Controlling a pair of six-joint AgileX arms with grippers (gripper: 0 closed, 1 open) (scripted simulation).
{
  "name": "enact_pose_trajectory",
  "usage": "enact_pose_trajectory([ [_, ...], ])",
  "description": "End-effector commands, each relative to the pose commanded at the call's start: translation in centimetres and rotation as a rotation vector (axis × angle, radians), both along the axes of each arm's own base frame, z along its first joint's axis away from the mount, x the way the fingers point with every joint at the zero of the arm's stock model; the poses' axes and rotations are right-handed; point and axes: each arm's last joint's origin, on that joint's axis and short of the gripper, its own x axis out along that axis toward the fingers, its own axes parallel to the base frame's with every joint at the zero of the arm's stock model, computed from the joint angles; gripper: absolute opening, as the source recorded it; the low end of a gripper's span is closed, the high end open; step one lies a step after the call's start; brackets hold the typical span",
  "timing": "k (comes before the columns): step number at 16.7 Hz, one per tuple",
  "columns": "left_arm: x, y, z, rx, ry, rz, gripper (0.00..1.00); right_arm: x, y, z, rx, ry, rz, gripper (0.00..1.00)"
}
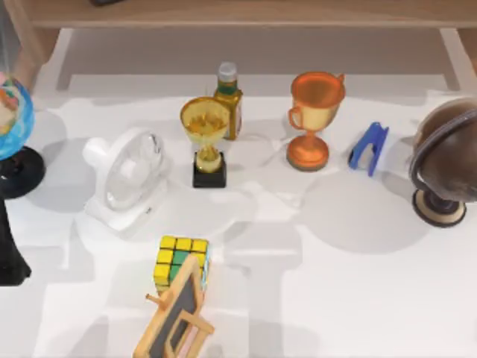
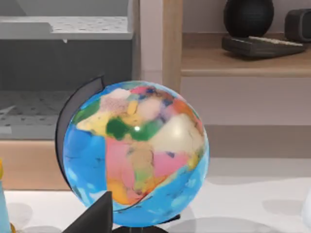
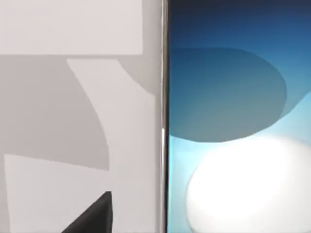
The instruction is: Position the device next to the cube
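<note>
Top view: cube (image 1: 179,260) is seen at front left of table (image 1: 350,246), touching chalkboard easel (image 1: 175,317). Right wrist view: device (image 3: 238,121), blue glossy screen with thin light edge, lies flat close under the camera; finger spread cannot be told.

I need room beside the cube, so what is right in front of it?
The chalkboard easel stands tilted against the cube's near side, covering its lower right part. The table beyond is bare.

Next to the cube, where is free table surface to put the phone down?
Right of the cube the table lies bare, below the orange trophy and stapler. Crowded elsewhere: chalkboard easel touching below, fan above-left.
</note>
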Motion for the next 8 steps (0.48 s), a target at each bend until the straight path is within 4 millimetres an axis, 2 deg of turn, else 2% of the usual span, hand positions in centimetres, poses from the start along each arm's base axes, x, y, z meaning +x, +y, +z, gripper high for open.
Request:
enact_pose_trajectory([
  [5,0.0,0.0,0.0,0.0,0.0,0.0,1.0,0.0,0.0,-2.4,-0.003,-0.005,0.0,1.0],
  [8,0.0,0.0,0.0,0.0,0.0,0.0,1.0,0.0,0.0,-2.6,-0.002,-0.002,0.0,1.0],
])
